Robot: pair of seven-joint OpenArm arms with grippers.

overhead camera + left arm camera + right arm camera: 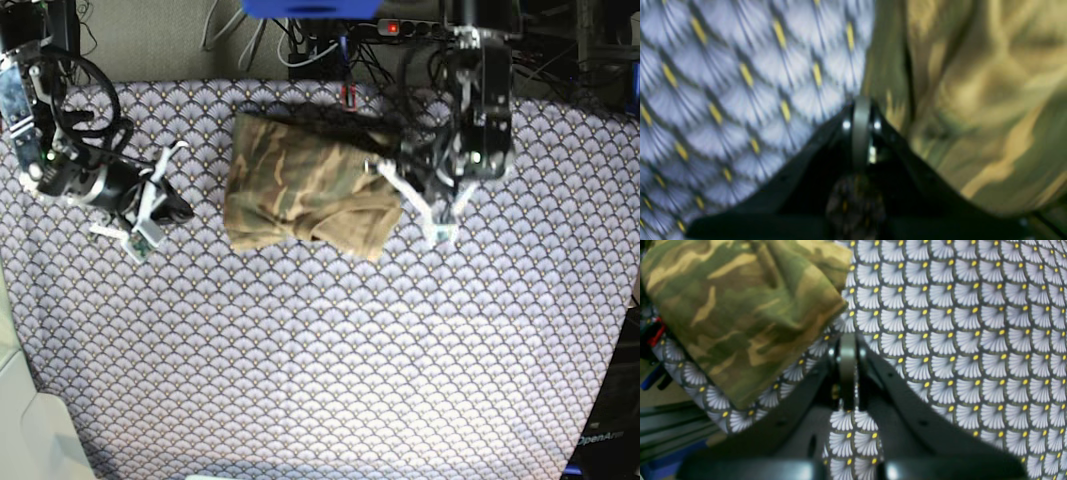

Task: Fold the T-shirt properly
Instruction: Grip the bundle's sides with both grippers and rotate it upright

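Camouflage T-shirt (305,188) lies folded into a compact bundle on the scallop-patterned tablecloth (330,360), both arms empty.

The left gripper (437,222) has its fingers pressed together on nothing, its tips hanging just past the bundle's edge; in the left wrist view, blurred, the shirt (973,100) fills the area right of the tips and bare cloth (740,83) the area to their left. The right gripper (160,208) is likewise pressed together and empty, well apart from the shirt; in the right wrist view the bundle (740,313) lies ahead and left of the tips, on the tablecloth (957,340).
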